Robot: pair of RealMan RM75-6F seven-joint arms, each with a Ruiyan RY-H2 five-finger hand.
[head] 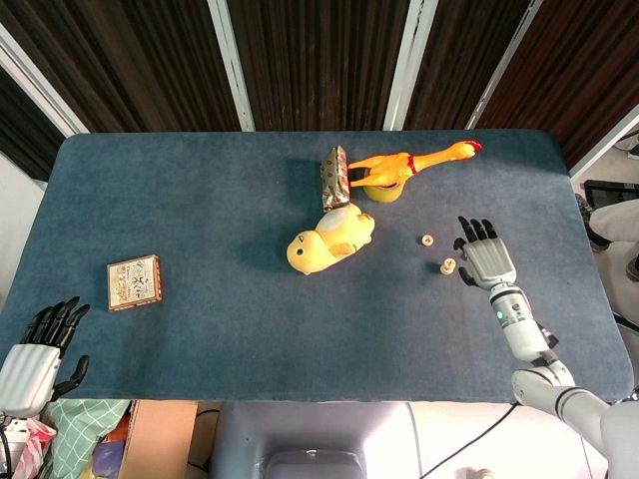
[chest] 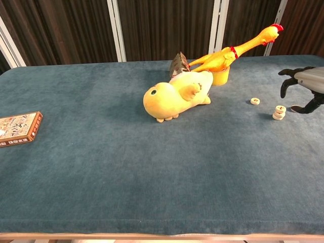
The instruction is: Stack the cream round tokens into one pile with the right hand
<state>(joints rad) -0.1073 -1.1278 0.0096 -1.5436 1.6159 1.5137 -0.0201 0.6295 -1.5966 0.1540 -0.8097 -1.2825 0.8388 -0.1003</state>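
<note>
- A small pile of cream round tokens [chest: 278, 112] stands on the blue counter [head: 240, 299] toward its right side; the chest view shows them stacked, a little askew.
- One more cream token [chest: 255, 101] lies flat by itself, near the pile, on the side toward the plush duck.
- The right hand [head: 485, 255] hovers just beside the pile on its outer side, not touching it; its dark fingers [chest: 286, 87] are apart and curved downward, holding nothing.
- The left hand [head: 38, 349] sits off the counter's near left corner, fingers spread and empty; the chest view does not show it.
- A yellow plush duck [chest: 176, 95] lies on its side near the counter's middle.
- Behind the duck, a rubber chicken [chest: 238, 51] leans across a small yellow cup [chest: 219, 77], with its red-combed head out toward the right.
- A small patterned packet [head: 334, 178] stands just beside the chicken's tail end, touching the duck's back as far as can be told.
- A flat printed box [head: 134, 281] lies well apart from everything, on the counter's left side.
</note>
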